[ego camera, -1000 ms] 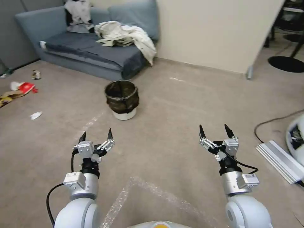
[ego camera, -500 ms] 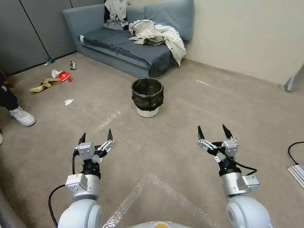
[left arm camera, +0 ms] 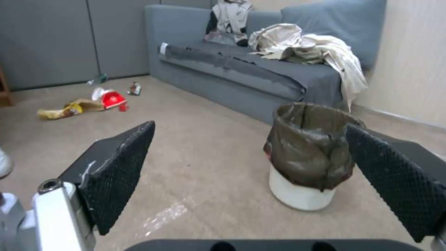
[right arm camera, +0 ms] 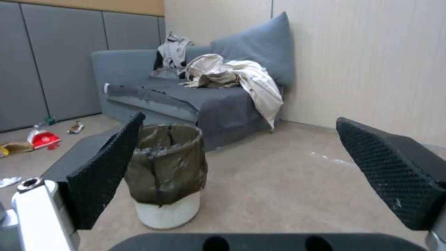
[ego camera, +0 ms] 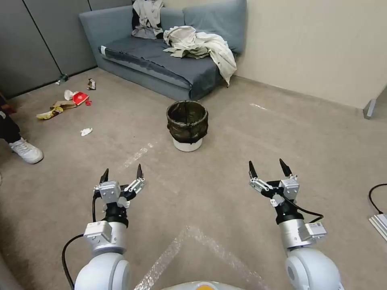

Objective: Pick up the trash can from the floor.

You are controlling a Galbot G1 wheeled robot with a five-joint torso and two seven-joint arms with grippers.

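The trash can [ego camera: 187, 125] stands upright on the grey-beige carpet floor [ego camera: 225, 169], a small white bucket lined with a dark crinkled bag over its rim. It also shows in the left wrist view [left arm camera: 309, 157] and in the right wrist view [right arm camera: 167, 169]. My left gripper [ego camera: 122, 174] hovers open above the floor, nearer to me and left of the can. My right gripper [ego camera: 268, 168] is open too, nearer to me and right of the can. Both hold nothing and are well apart from the can.
A blue-grey sofa [ego camera: 161, 68] with crumpled cloths [ego camera: 201, 44] stands behind the can against the wall. Litter [ego camera: 66, 104] lies on the floor at the left, near a person's white shoe [ego camera: 25, 150]. A black cable [ego camera: 375, 197] lies at the far right.
The whole picture shifted as the camera turned, bringing the can from left of centre toward the middle; a shoe came into view. The right gripper has dropped slightly; both stay open.
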